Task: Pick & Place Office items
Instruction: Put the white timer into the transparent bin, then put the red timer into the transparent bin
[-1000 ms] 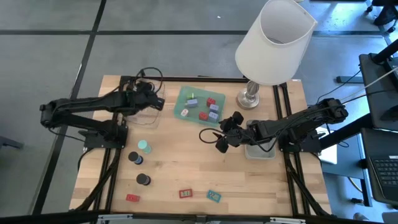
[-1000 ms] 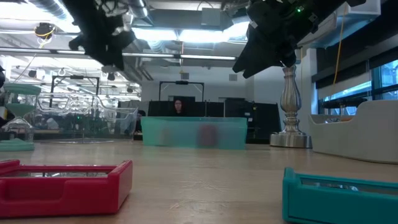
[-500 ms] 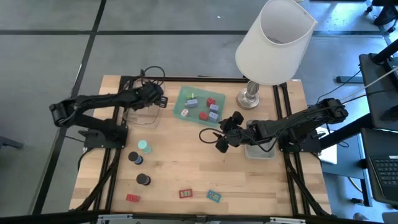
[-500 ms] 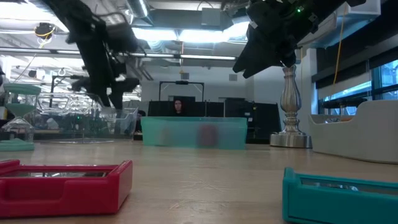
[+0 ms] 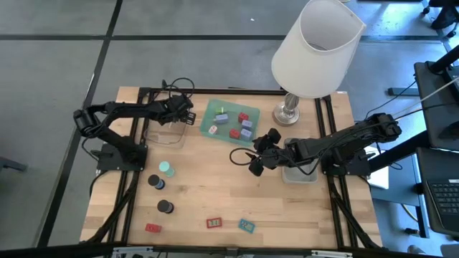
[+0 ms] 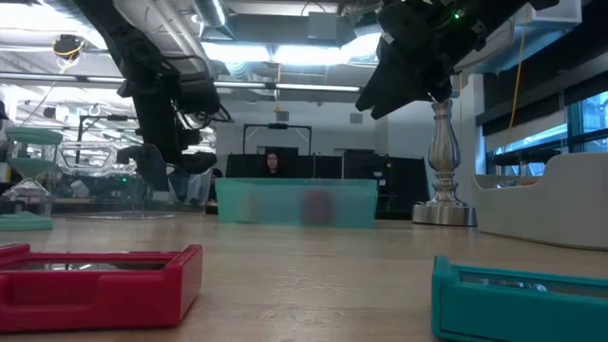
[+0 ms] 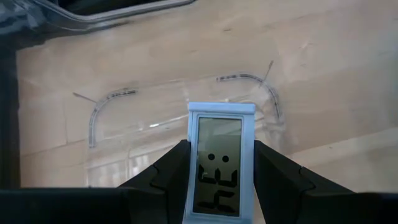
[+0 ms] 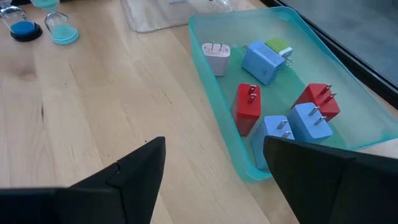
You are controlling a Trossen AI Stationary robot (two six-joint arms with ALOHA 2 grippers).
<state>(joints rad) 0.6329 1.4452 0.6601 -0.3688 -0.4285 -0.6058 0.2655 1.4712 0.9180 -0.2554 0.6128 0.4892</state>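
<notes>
Left gripper (image 7: pixel 214 180) is clamped on a small white-framed digital clock (image 7: pixel 219 163), fingers pinching its two long side edges with the LCD face up; it hangs over the clear tray (image 7: pixel 186 118) at the table's left rear, just left of the green tray (image 5: pixel 231 120). From above, the left gripper (image 5: pixel 183 115) sits at that clear tray's (image 5: pixel 163 132) right edge. The clock looks like a light, rigid plastic shell: it should not flex in the grip, but the smooth sides are likely slippery and the display window is the fragile part, so holding the frame edges, as now, and keeping the pads off the screen seems the sound choice. Right gripper (image 8: pixel 214 171) stands with jaws wide apart and nothing between them, hovering mid-table just beside the near rim of the green tray (image 8: pixel 217 118), close to the grey tray (image 5: pixel 300 174). Inside the green tray lie plug adapters: red (image 8: pixel 249 107), blue (image 8: pixel 262 62), white (image 8: pixel 216 56). These are blocky, hard, light; best taken across the flat body sides, not by the metal prongs. Still out on the wood: black round caps (image 5: pixel 166 207), a mint-green piece (image 5: pixel 166 169), flat red (image 5: pixel 214 223) and teal (image 5: pixel 247 226) rectangles at the near edge. The rectangles are low and thin, so they probably need a pinch across the short sides.
</notes>
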